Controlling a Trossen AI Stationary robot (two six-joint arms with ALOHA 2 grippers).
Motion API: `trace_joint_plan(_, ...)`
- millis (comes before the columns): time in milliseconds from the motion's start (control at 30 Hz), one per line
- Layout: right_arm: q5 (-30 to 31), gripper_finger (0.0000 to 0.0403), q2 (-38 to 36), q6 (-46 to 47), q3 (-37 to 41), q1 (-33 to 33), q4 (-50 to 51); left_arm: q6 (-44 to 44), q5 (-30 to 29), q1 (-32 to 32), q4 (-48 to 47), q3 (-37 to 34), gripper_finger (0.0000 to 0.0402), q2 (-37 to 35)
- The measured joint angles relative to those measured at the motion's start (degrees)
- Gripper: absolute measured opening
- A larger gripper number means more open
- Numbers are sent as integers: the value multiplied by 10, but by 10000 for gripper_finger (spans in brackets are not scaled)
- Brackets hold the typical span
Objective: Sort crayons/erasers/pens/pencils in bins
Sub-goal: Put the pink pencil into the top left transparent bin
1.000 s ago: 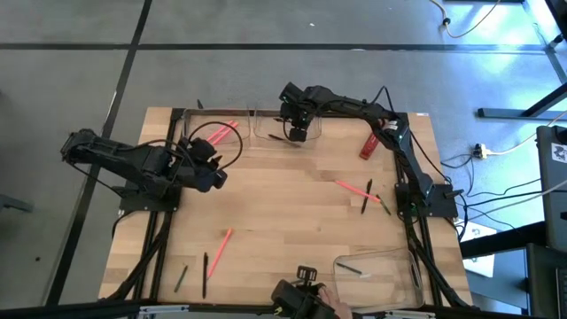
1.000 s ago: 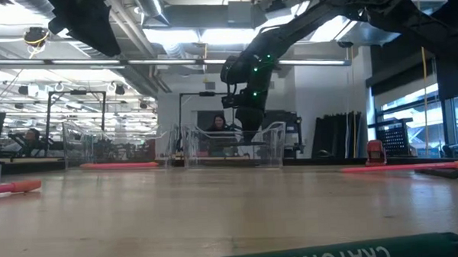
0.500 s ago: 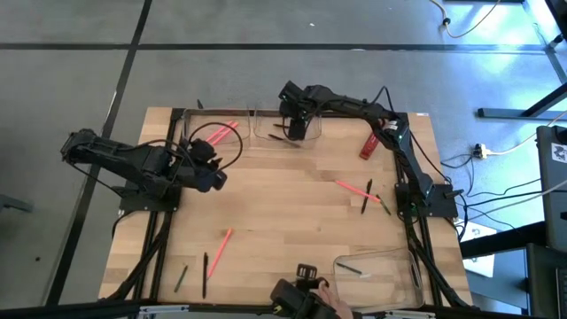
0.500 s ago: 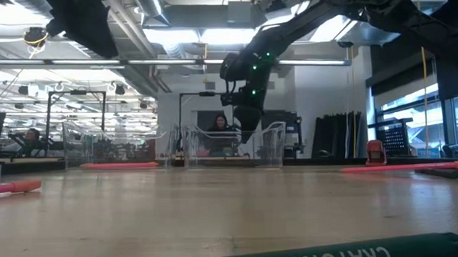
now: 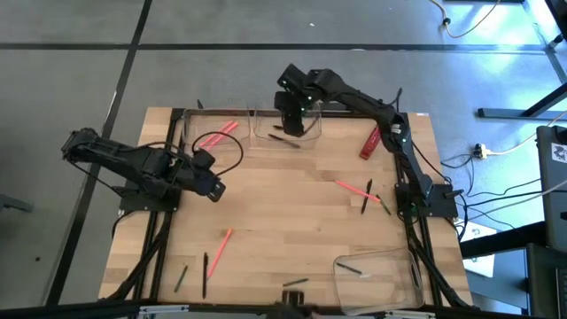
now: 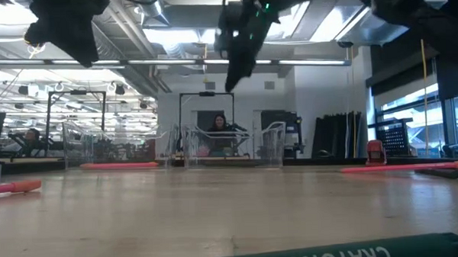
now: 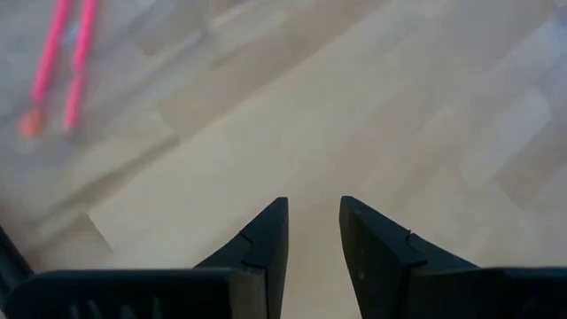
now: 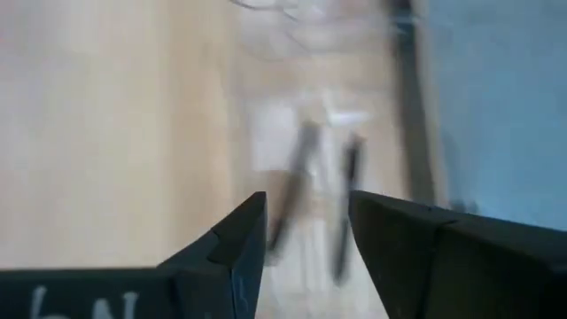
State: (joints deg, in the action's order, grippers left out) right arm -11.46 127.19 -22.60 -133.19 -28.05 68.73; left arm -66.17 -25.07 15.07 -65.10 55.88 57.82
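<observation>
Pink crayons [image 5: 354, 188] lie loose on the table [image 5: 283, 221]; they look light, stiff and rolly, so grab the middle. Both the left gripper [image 7: 312, 232] and right gripper [image 8: 306, 232] have empty jaws a little apart.

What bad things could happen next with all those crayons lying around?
1. A green crayon lies right at the table's near edge; a bump could knock it off.
2. The pink crayon and a black one by the right arm's base lie touching, so a hand might grab both and mix colours.
3. The right hand hangs empty above the back bin; dropping carelessly, it could hit the thin clear wall.
</observation>
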Motion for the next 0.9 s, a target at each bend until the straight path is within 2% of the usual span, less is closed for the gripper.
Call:
trace_joint_plan(100, -55, 165, -27, -1, 4, 24, 20, -28, 32, 13, 5, -6, 96, 3)
trace_joint_plan(200, -78, 165, -52, -5, 4, 55, 40, -56, 58, 28, 5, -24, 96, 10)
trace_joint_plan(367, -78, 165, -98, -17, 4, 109, 56, -109, 106, 54, 22, -64, 96, 12)
trace_joint_plan(633, -72, 165, -159, 39, 4, 190, 60, -114, 97, 97, 149, -134, 96, 12)
trace_joint_plan(733, -51, 165, -171, 52, 4, 211, 59, -97, 106, 107, 191, -159, 96, 16)
trace_joint_plan(900, -6, 165, -185, 89, 4, 241, 60, -88, 130, 117, 198, -166, 96, 40)
